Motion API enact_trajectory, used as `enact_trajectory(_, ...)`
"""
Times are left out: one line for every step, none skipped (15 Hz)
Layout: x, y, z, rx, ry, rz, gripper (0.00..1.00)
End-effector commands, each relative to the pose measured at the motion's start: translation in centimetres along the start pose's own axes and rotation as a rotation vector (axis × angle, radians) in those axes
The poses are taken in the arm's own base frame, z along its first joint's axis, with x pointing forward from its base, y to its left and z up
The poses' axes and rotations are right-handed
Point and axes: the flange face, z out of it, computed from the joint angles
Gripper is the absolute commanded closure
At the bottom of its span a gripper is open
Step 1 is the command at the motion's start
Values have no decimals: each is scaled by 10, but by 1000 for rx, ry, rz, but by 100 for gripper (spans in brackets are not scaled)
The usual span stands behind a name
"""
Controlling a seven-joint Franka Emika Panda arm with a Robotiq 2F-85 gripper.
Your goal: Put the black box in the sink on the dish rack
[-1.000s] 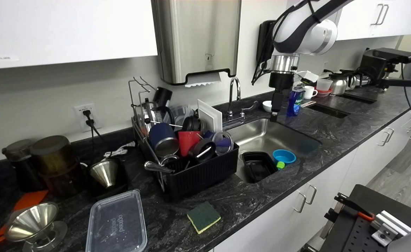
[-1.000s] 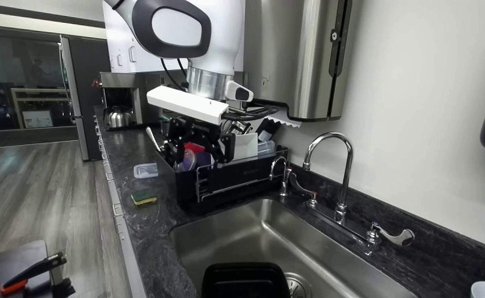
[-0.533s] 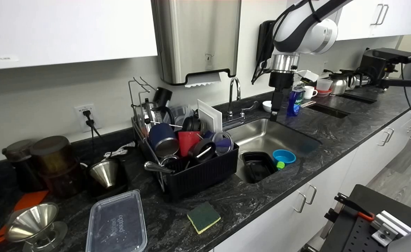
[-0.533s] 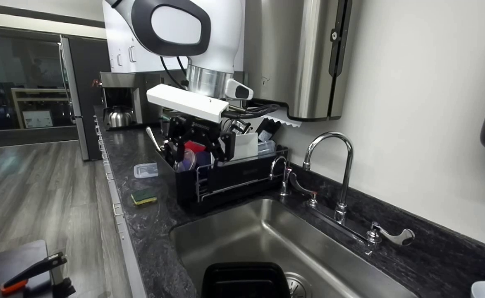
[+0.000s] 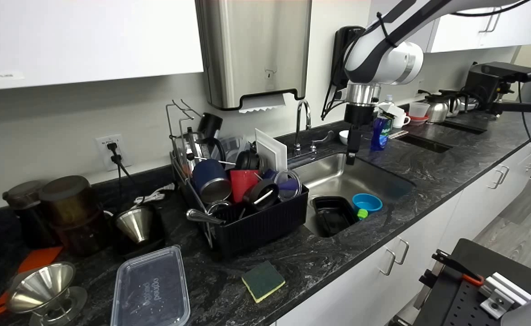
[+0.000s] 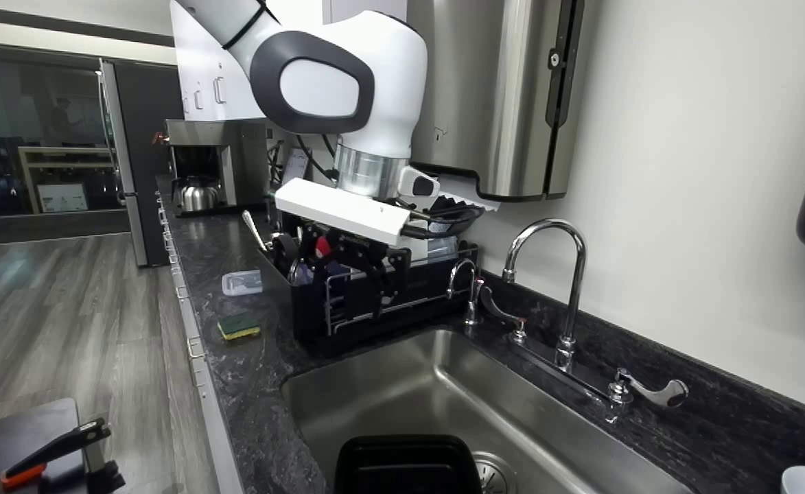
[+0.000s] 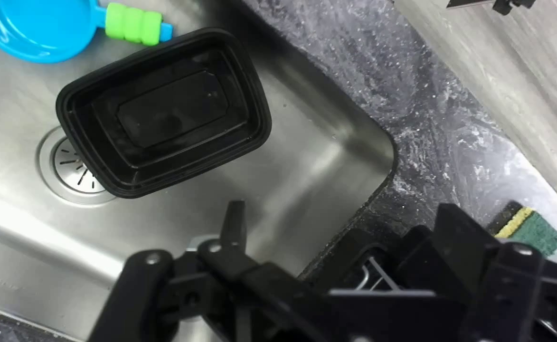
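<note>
The black box [image 7: 171, 109] lies flat with its opening up on the floor of the steel sink [image 7: 287, 156], partly over the drain. It also shows in both exterior views, as the black box [image 5: 335, 215] beside the sink's near rim and the black box [image 6: 405, 463] cut off at the bottom. My gripper [image 7: 341, 211] points down with its fingers wide apart and nothing between them. An exterior view has the gripper [image 5: 351, 158] high above the sink's far side. The dish rack [image 5: 265, 231], a black tub full of dishes, stands beside the sink.
A blue bowl-like item [image 7: 41, 28] with a green handle sits close to the box in the sink. The faucet [image 6: 577, 274] rises at the wall side. A soap bottle [image 5: 380, 133] stands behind the arm, and a sponge [image 5: 264, 281] lies in front of the rack.
During the last half second my arm has come down a little and shifted, leftward in an exterior view. The jaws have stayed open. Box, sink and rack look unmoved.
</note>
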Motion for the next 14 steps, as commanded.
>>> enact_trajectory(8, 25, 6, -7, 81, -85, 0)
enact_trajectory(9, 32, 8, -15, 105, -108, 0)
enact_trajectory(10, 38, 12, -14, 125, -124, 0)
enact_trajectory(12, 44, 20, -22, 134, -136, 0)
enact_trajectory(13, 50, 26, -27, 139, -147, 0)
enact_trajectory(14, 55, 35, -37, 138, -157, 0)
enact_trajectory(14, 61, 45, -46, 135, -164, 0)
enact_trajectory(13, 68, 54, -64, 129, -168, 0)
enact_trajectory(13, 74, 61, -80, 126, -169, 0)
enact_trajectory(13, 82, 68, -100, 125, -168, 0)
enact_trajectory(13, 89, 72, -115, 125, -164, 0)
enact_trajectory(13, 97, 75, -133, 127, -160, 0)
enact_trajectory(13, 104, 77, -147, 130, -153, 0)
enact_trajectory(12, 111, 78, -160, 134, -145, 0)
